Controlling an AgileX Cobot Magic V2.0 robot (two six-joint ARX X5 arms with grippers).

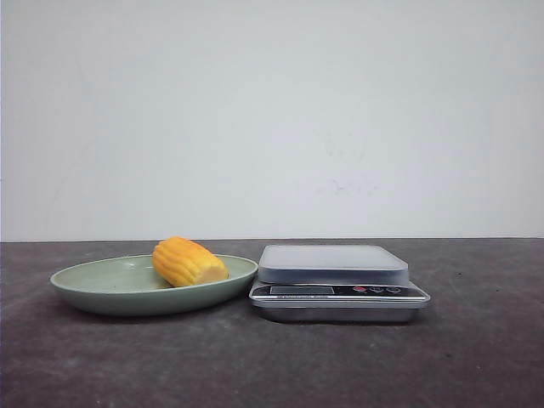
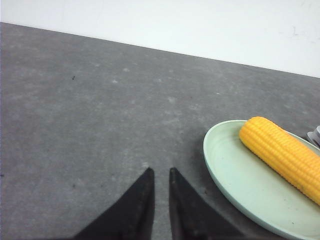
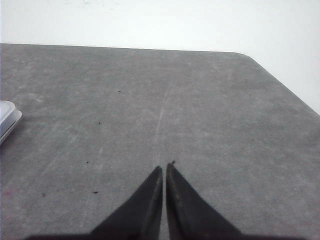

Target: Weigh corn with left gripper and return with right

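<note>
Yellow-orange corn (image 2: 282, 152) lies in a green plate (image 2: 235, 192), beside the left hand (image 2: 160, 175); both it and the right hand (image 3: 164, 170) are pressed nearly together, empty.

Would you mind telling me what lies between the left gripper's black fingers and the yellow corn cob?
Only bare grey tabletop and the pale green plate's rim separate the left gripper from the corn, as the left wrist view shows.

Plain white wall (image 1: 272, 110) fills the far side, w/ a few faint marks at right. Dark grey table (image 1: 476, 357), surface mottled and lightly scratched. Light is even, soft.
</note>
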